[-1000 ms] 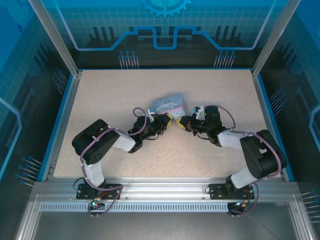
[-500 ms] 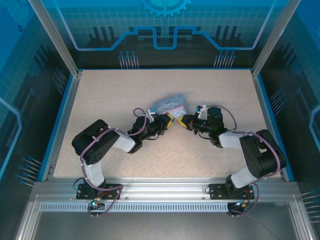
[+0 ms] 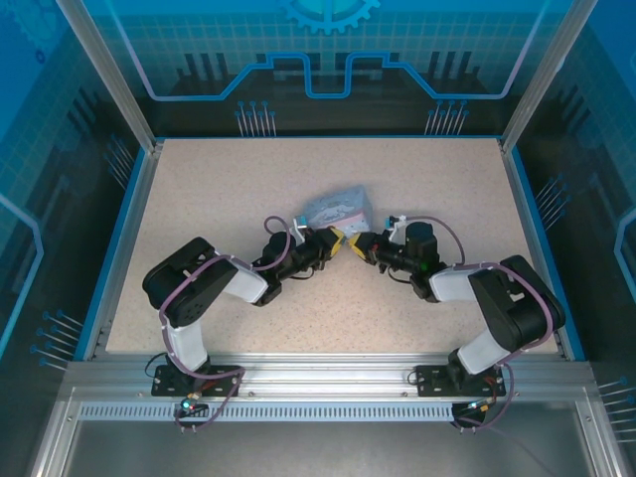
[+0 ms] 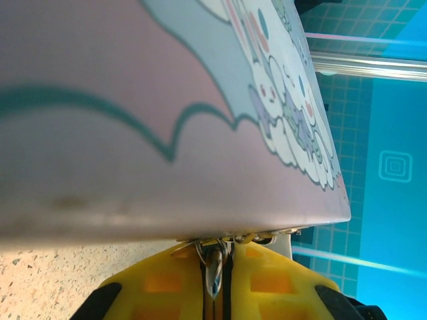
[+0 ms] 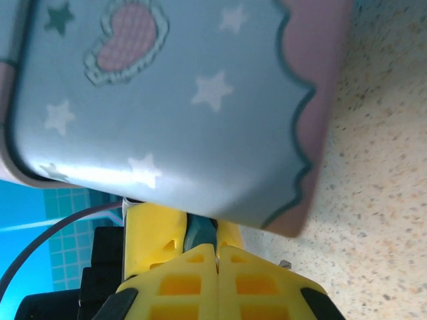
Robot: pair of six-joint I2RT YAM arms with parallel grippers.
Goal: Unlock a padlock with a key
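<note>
The key is pinched tight in the right end effector. The padlock seems gripped in the shut left end effector, at the near side of the box on the bench. Joining them comes next: the key must be lined up with the keyhole

padlock mostly hidden behind the box, which is blurred and cut off at the edges.

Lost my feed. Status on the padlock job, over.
Left gripper shut on tiny bluish-bodied metal padlock. Right gripper shut, contents unclear. Pale blue-grey rectangular box crowds both.
</note>
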